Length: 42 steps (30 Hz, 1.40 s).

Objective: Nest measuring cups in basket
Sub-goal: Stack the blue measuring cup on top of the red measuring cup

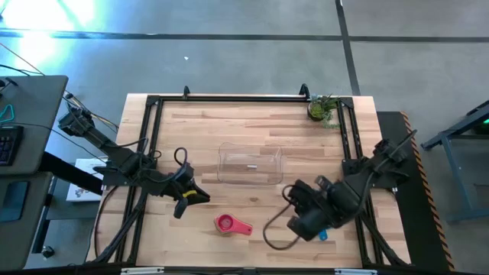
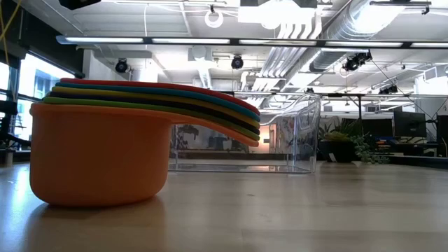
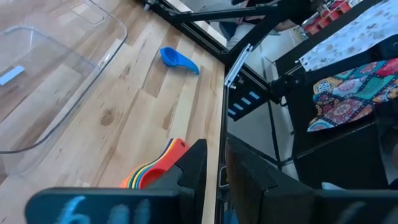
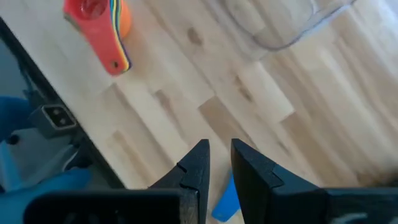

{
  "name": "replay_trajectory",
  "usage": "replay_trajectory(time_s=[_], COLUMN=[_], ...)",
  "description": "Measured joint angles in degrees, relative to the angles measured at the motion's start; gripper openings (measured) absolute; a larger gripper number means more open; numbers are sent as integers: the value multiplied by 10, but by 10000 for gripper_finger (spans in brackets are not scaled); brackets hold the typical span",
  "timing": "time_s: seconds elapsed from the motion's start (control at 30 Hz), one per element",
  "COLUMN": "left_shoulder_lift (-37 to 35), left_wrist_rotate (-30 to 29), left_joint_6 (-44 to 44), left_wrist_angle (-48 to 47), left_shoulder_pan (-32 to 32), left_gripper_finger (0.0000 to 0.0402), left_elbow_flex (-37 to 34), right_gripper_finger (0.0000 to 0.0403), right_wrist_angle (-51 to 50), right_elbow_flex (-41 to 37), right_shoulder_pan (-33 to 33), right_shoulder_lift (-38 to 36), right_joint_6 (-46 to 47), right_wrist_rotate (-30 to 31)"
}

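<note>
Several nested measuring cups (image 1: 229, 224) stand on the table near its front edge, a red one on top. The orange bottom cup (image 2: 98, 157) rests on its base. A single blue cup (image 1: 322, 234) lies on the table to their right, also visible in the left wrist view (image 3: 177, 59). The clear basket (image 1: 250, 164) stands at the table's middle and holds nothing. My left gripper (image 1: 183, 200) hangs left of the stack, slightly open and holding nothing (image 3: 216, 163). My right gripper (image 1: 302, 221) hangs over the blue cup (image 4: 227, 198), slightly open and holding nothing (image 4: 219, 155).
A small potted plant (image 1: 322, 108) stands at the far right corner. A black frame (image 1: 229, 98) runs along the table's far and side edges. Bare wood lies between the basket and the stack.
</note>
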Motion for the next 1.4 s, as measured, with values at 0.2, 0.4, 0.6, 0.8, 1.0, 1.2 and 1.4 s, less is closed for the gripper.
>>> replay_trajectory(time_s=[0.2, 0.4, 0.6, 0.8, 1.0, 1.2, 1.4], left_shoulder_lift=[0, 0, 0, 0, 0, 0, 0], left_wrist_rotate=[0, 0, 0, 3, 14, 14, 14], left_joint_6=[0, 0, 10, 15, 16, 20, 20], left_wrist_angle=[-2, -2, -2, -4, -4, -5, -5], left_shoulder_pan=[0, 0, 0, 0, 0, 0, 0], left_gripper_finger=[51, 51, 51, 51, 51, 51, 51], left_elbow_flex=[0, 0, 0, 0, 0, 0, 0], right_gripper_finger=[58, 58, 58, 74, 125, 142, 142], right_wrist_angle=[-1, -1, -1, -1, -1, -1, -1], right_elbow_flex=[0, 0, 0, 0, -1, -1, -1], right_shoulder_pan=[45, 85, 110, 119, 119, 119, 118], right_shoulder_lift=[0, 3, 19, 41, 67, 100, 120], right_joint_6=[61, 124, 166, 195, 208, 219, 228], right_wrist_rotate=[16, 50, 55, 42, 29, 22, 16])
